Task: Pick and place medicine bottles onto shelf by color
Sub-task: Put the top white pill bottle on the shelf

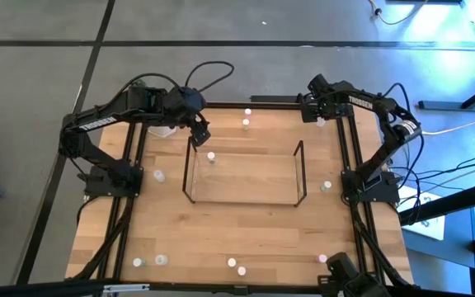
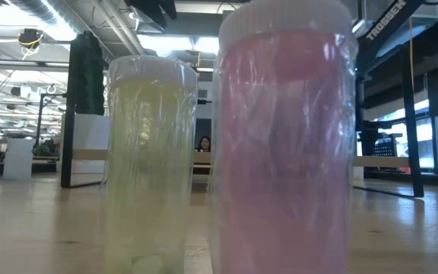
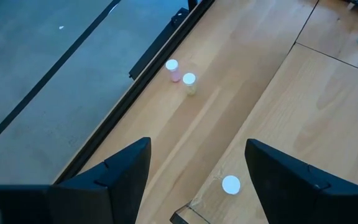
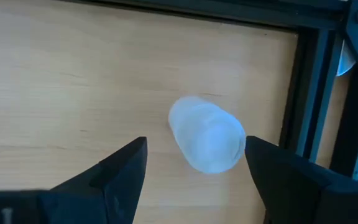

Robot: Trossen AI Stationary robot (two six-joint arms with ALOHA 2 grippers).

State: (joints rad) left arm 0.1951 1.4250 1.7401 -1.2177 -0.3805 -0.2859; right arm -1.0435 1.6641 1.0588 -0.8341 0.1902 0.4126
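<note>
White "TROSSEN" lettering runs along the upper link of each dark arm in the high view, and the same word shows on a dark arm part at the upper right of the low view. No writing can be read on any bottle.

The medicine bottles are tiny pale cylinders with white caps, scattered over the wooden bench (image 1: 246, 231). In the low view two stand right at the camera: a yellowish bottle (image 2: 152, 164) and a pink bottle (image 2: 284, 144), both wrapped in crinkled clear film.

The shelf (image 1: 244, 173), a clear rack with a thin dark wire frame and upright ends, sits mid-bench. One white-capped bottle (image 1: 211, 155) stands on it near its far left corner.

The left tool (image 1: 200, 132) hangs just beyond that corner, released with its fingers spread; its wrist view shows the same bottle between them below, and a pink and a yellowish bottle side by side near the bench's edge.

The right tool (image 4: 194, 162) is at the bench's far right corner, released and wide, with a whitish bottle (image 4: 207, 134) standing between its fingers, untouched.
</note>
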